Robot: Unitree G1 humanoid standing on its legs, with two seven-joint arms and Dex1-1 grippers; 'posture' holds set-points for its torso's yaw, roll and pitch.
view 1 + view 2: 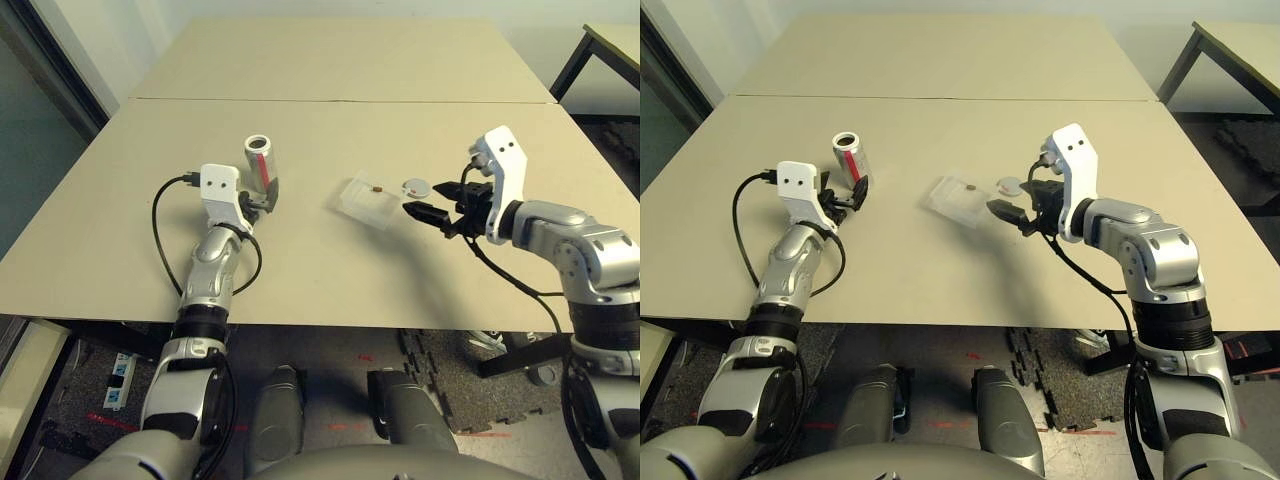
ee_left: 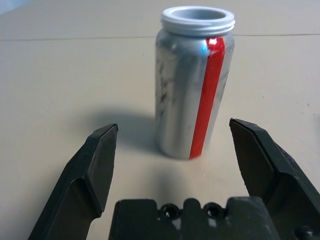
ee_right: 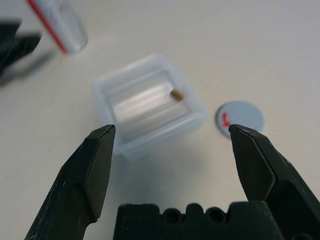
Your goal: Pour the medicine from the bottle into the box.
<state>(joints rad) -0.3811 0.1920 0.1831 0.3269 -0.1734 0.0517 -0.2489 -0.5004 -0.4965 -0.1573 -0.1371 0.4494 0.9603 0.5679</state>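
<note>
Bottle (image 2: 194,82): upright on counter (image 1: 330,130), mouth uncapped, red stripe down the side. Positioned just beyond left hand (image 2: 172,150); fingers spread wide, gripping nothing, no contact with bottle.

Box (image 3: 150,105): clear plastic, resting flat on counter, between both arms, well apart from bottle. Medicine (image 3: 176,94): single small brown piece lying inside box, near one inner wall.

Cap (image 3: 240,119): flat grey disc with red mark, lying on counter just beside box, not touching it.

Right hand (image 3: 172,145): fingers spread wide, empty, held above counter, near box and cap, pointing toward box.
</note>
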